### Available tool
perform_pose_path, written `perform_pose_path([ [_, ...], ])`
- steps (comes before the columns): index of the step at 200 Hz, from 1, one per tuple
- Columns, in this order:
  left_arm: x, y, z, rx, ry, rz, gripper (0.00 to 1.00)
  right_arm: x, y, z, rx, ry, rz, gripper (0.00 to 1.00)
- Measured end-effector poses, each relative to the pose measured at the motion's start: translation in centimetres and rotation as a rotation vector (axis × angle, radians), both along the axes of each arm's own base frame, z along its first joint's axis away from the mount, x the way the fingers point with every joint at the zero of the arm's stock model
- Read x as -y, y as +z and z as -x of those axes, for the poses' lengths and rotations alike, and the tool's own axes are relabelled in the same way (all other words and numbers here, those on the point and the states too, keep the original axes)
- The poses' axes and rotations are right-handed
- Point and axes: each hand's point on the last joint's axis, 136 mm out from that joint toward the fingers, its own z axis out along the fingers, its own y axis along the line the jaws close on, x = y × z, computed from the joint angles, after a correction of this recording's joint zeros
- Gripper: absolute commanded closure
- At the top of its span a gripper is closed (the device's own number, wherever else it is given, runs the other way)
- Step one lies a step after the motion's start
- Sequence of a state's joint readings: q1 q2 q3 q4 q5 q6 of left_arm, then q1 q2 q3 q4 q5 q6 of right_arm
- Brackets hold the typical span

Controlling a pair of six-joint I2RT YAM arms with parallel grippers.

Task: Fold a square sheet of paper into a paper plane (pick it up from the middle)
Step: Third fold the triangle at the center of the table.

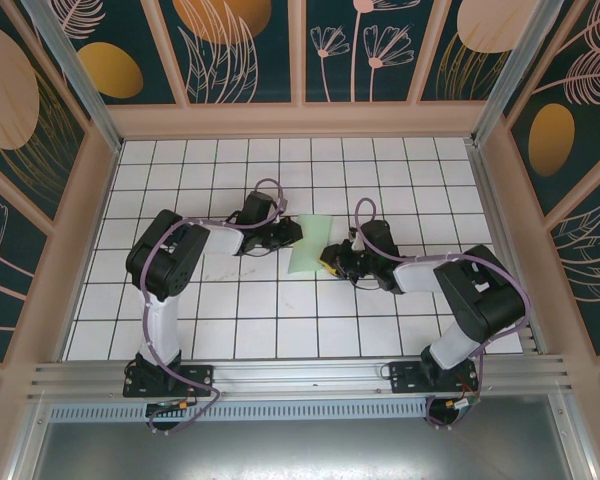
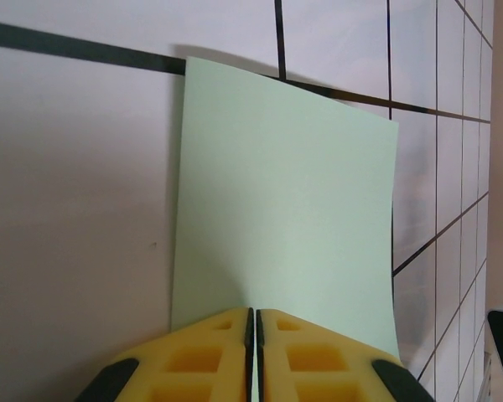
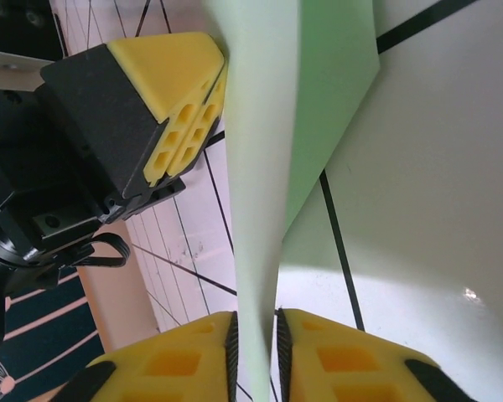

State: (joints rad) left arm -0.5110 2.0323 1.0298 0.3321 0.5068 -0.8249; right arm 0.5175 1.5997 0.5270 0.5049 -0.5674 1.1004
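I found the sheet [image 1: 308, 243] near the centre of the table [image 1: 280, 320], between the two grippers. The left gripper [image 1: 286, 236] sat at the sheet's 9 o'clock edge, and the right gripper [image 1: 330, 260] at its 4 o'clock edge.

In the left wrist view, the left pads [image 2: 201, 356] were slightly apart at the sheet's near edge, and the sheet ran toward 12 o'clock over the tiles [image 2: 75, 209].

In the right wrist view, the right pads [image 3: 184, 360] were closing on the sheet's edge between them. The sheet was bent and rose toward 12 o'clock, with the left gripper against it at 10 o'clock.
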Motion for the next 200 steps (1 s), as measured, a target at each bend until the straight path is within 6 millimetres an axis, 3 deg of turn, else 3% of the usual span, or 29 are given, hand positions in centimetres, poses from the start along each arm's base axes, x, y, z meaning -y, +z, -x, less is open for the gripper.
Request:
perform_pose_path([
  [29, -0.4, 0.6, 0.6, -0.01, 0.001, -0.004, 0.78, 0.0, -0.2, -0.3, -0.009, 0.01, 0.017, 0.95],
  [78, -0.3, 4.0, 0.8, 0.053, -0.014, 0.032, 0.77, -0.4, -0.5, -1.8, 0.03, 0.13, 0.099, 0.98],
  [110, -1.0, 2.4, 2.3, 0.015, -0.026, 0.004, 0.8, 0.0, -0.4, -2.5, 0.067, 0.219, 0.127, 0.98],
  [145, -1.2, 1.5, 3.1, -0.012, -0.041, 0.0, 0.84, 0.7, -1.6, -2.7, 0.047, 0.268, 0.155, 0.95],
  [200, -1.3, -0.3, 3.4, -0.051, -0.044, -0.018, 0.87, 0.3, -1.6, -2.4, 0.019, 0.267, 0.122, 0.76],
])
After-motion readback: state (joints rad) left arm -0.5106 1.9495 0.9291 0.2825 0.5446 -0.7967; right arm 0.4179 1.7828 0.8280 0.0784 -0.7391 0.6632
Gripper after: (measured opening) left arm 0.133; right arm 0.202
